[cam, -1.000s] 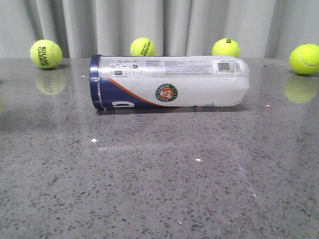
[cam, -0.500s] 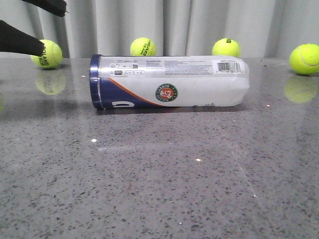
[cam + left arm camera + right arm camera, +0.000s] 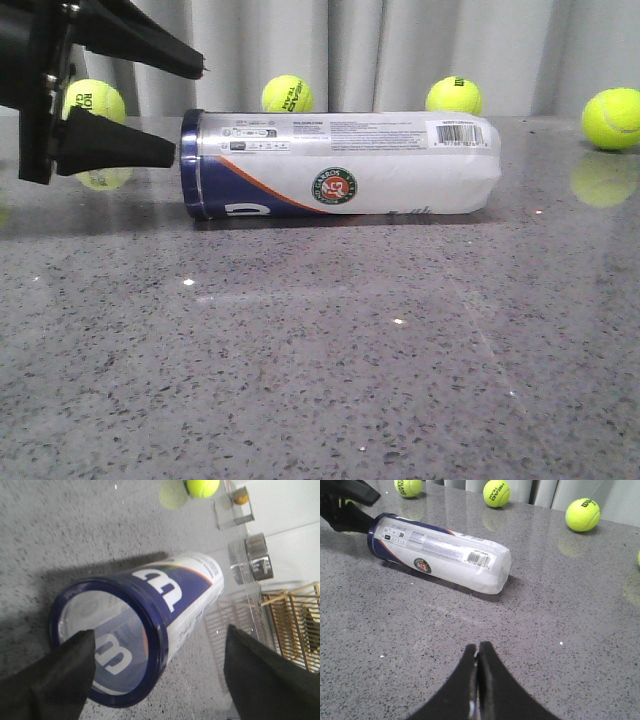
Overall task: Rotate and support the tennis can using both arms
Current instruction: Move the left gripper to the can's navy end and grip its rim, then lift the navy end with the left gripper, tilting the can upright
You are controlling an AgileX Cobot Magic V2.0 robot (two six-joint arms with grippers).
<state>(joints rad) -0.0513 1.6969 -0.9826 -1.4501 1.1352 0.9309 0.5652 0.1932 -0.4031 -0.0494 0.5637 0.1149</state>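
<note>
The tennis can (image 3: 340,165) lies on its side on the grey table, navy rim to the left, barcode at the right end. It also shows in the left wrist view (image 3: 145,625) and the right wrist view (image 3: 440,552). My left gripper (image 3: 187,110) is open at the can's navy rim end, one finger above the rim and one level with it, not closed on it; in its wrist view (image 3: 160,652) the rim sits between the spread fingers. My right gripper (image 3: 479,650) is shut and empty, above bare table in front of the can.
Several yellow-green tennis balls stand along the back edge by the curtain: one behind my left gripper (image 3: 95,100), two behind the can (image 3: 287,94) (image 3: 453,96), one at the far right (image 3: 611,119). Clear boxes and a wooden rack (image 3: 292,625) lie beyond the table.
My left gripper has come in from the upper left and moved right to the can's navy rim end. The can and balls have not moved.
</note>
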